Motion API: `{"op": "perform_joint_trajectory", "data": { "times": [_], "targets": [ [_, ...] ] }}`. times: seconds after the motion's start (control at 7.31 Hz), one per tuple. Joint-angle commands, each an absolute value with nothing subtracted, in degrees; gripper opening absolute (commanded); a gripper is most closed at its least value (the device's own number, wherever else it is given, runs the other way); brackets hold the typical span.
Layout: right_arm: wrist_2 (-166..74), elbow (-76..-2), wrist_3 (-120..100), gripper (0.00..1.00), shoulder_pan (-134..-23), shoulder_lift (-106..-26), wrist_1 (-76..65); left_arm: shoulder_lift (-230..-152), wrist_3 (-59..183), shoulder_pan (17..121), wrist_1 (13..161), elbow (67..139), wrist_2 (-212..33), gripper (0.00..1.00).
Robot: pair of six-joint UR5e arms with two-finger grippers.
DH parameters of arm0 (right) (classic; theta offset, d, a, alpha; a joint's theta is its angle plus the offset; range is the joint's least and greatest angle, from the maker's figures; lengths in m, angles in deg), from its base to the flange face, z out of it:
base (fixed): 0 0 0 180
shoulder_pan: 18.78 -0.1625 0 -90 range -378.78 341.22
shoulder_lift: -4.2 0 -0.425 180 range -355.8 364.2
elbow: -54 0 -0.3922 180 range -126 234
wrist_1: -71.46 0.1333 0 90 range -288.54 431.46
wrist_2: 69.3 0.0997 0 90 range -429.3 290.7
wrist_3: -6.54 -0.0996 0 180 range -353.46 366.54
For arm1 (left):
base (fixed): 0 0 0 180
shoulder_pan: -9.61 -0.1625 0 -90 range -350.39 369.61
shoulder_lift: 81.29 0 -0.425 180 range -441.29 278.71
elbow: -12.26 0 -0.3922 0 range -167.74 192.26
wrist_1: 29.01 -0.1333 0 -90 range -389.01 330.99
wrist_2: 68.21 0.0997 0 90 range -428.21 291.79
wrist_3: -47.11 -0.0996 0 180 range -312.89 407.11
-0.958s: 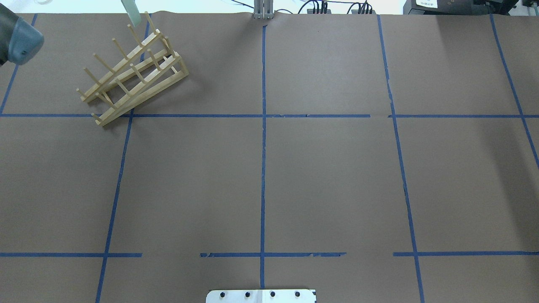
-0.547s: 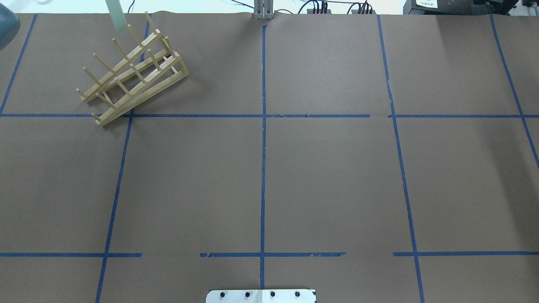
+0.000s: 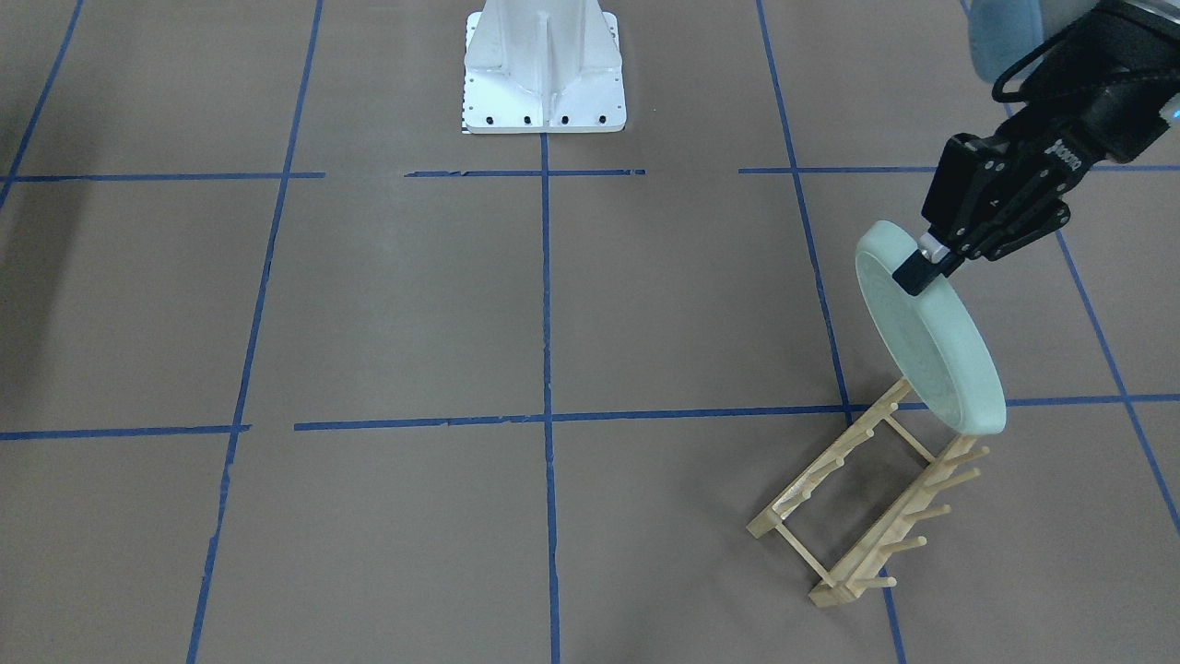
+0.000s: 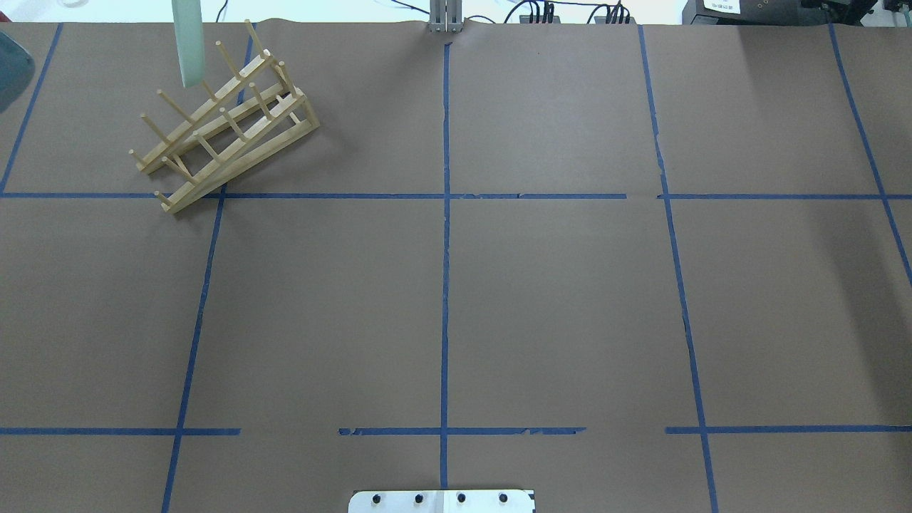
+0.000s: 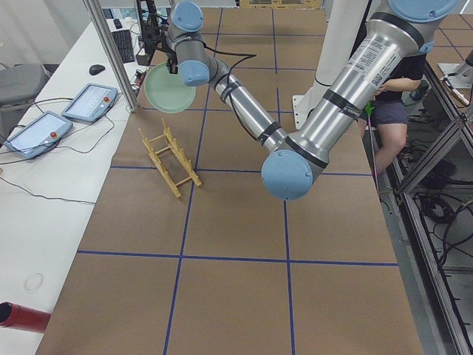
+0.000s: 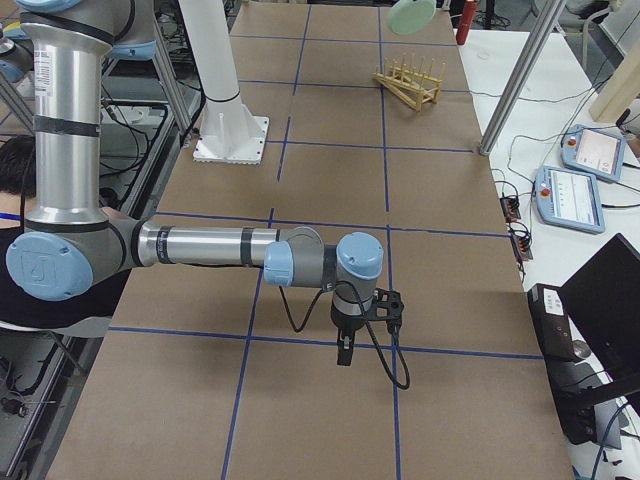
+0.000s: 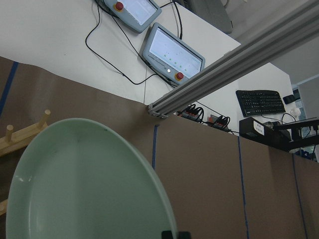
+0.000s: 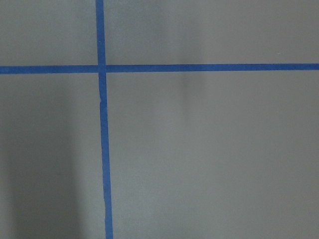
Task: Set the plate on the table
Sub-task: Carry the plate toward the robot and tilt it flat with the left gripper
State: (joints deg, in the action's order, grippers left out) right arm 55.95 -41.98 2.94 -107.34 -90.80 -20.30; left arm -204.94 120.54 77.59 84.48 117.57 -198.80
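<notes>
Looks like the carry step: the plate's out of the rack and needs to go down flat. In the front view there's bare table (image 3: 415, 304) on the left side, so I'd swing it that way, away from the rack (image 3: 867, 498). I'd get it well apart from the pegs before dropping any height. Then roll the wrist so the plate (image 3: 926, 341) goes from on-edge to level. Touch the underside down gently and only then let go, since it's glossy and gripped at just one spot on the rim.

Right now the plate hangs in the air on edge, tilted, over the rack's end. Its lower rim overlaps the top pegs in that view, and I honestly can't tell if it's fully clear of them.

The left gripper (image 3: 927, 263) is clamped on the upper rim. One finger (image 3: 915, 275) sits on the plate's inner face, the other is hidden behind the rim, and the rest of the plate hangs below.

The right gripper (image 6: 345, 345) sits low over the table, well apart from all this. It's open.
</notes>
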Motion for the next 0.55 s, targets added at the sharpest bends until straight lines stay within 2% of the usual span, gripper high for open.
{"op": "perform_joint_trajectory", "data": {
  "times": [0.0,0.27,0.41],
  "targets": [
    [55.9,-42.0,2.9,1.00,-107.4,-90.8,-20.3,-207.7,109.6,69.0,64.0,123.5,-185.5,0.00],
    [55.9,-42.0,2.9,1.00,-107.4,-90.8,-20.3,-210.0,100.0,56.2,48.6,124.8,-169.6,0.00],
    [55.9,-42.0,2.9,1.00,-107.4,-90.8,-20.3,-209.8,97.6,49.6,46.2,123.9,-162.0,0.00]
  ]
}}
